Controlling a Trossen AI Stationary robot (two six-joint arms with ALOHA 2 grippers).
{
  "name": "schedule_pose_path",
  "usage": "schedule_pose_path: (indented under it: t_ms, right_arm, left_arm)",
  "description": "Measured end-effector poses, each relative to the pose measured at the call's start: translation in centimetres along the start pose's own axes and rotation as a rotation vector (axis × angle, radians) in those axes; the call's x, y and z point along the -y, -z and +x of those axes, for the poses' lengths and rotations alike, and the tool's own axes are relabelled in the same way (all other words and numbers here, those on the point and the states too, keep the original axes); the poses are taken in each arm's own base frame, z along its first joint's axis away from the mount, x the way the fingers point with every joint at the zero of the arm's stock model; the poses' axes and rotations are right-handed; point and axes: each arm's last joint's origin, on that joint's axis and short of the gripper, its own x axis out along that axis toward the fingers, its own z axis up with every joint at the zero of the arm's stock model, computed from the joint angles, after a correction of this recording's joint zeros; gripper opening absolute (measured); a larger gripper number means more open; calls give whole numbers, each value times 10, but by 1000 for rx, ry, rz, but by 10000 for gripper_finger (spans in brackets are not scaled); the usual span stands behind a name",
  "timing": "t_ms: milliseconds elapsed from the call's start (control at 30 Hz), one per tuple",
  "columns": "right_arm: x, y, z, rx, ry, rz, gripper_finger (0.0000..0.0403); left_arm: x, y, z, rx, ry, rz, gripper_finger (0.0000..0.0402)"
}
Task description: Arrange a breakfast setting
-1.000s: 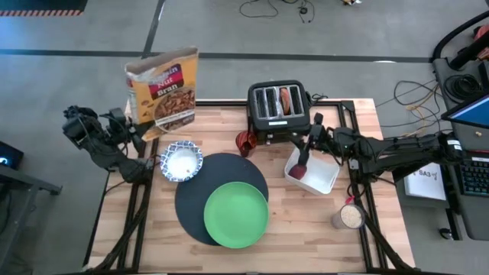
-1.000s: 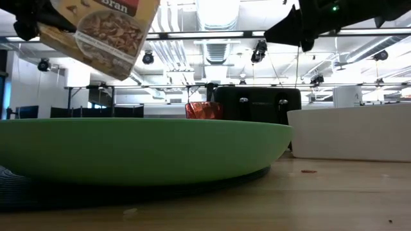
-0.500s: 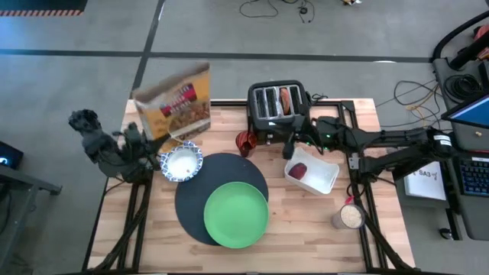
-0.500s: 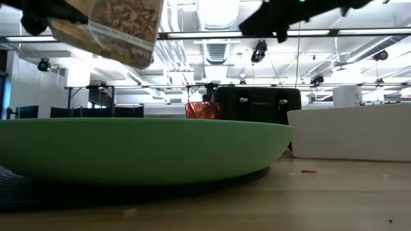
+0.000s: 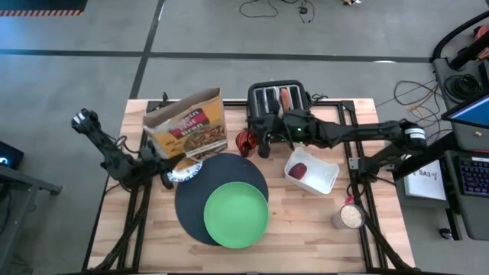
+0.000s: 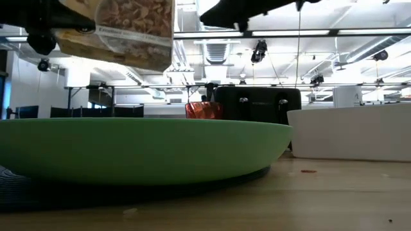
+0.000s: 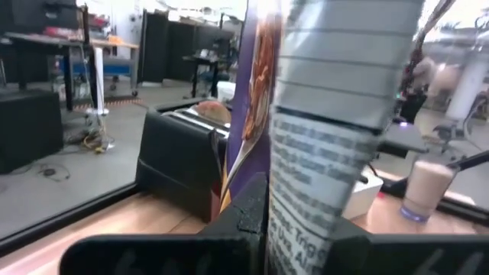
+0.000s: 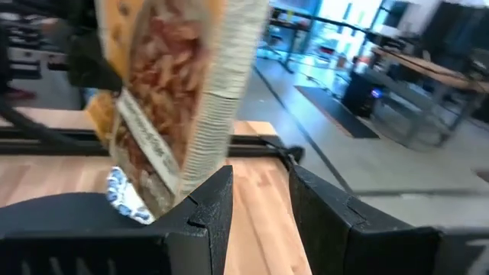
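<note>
My left gripper [image 5: 158, 163] is shut on a cereal box [image 5: 187, 130], which it holds tilted above the blue-and-white bowl [image 5: 182, 171] at the black mat's [image 5: 195, 221] far left rim. The lime-green plate [image 5: 235, 215] lies on the mat. My right gripper [image 5: 262, 145] is open and empty in the air in front of the toaster [image 5: 279, 107]. The tan bagel [image 5: 284, 98] sticks up from a toaster slot. The dark-red lump [image 5: 299, 169] lies in the white tray [image 5: 325, 179]. The spoon does not show. My left gripper pinches the cereal box near its lower end [image 7: 306, 206] between its two fingers, one on each broad face, with the narrow printed side toward the wrist. The fingers come level from the table's left. The box is lifted clear and leans over the bowl.
A red shiny packet [image 5: 244, 143] lies at the toaster's front left corner, just left of my right gripper. A small jar [image 5: 350, 216] stands near the right edge. Bare wood lies along the near edge and to the right of the mat.
My left gripper has carried the cereal box from the far left corner toward the table's right and near side, over the bowl, tipping it further. My right gripper has risen out of the white tray and gone left along the toaster's front; the red lump stays in the tray.
</note>
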Motion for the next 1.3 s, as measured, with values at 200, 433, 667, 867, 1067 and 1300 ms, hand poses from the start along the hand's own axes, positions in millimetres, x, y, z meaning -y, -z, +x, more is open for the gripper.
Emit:
schedule_pose_path:
  t_ms: [200, 433, 667, 867, 1067, 1300]
  right_arm:
    - [8, -1, 19, 79, -224, -12, 121]
    - [22, 7, 28, 109, -281, 28, 121]
    - [27, -4, 28, 146, -267, 10, 121]
    - [26, -3, 28, 112, -278, 109, 121]
    - [38, -11, 9, -3, -44, 90, 108]
    - [31, -23, -23, 85, -228, -1, 27]
  left_arm:
    - [5, 12, 1, 0, 113, 23, 0]
    - [12, 14, 3, -4, 144, 10, 0]
    - [11, 14, 3, -5, 101, 4, 0]
    - [11, 14, 3, -5, 99, 0, 0]
    - [11, 14, 3, -5, 102, -7, 0]
    - [18, 22, 4, -37, 180, 2, 0]
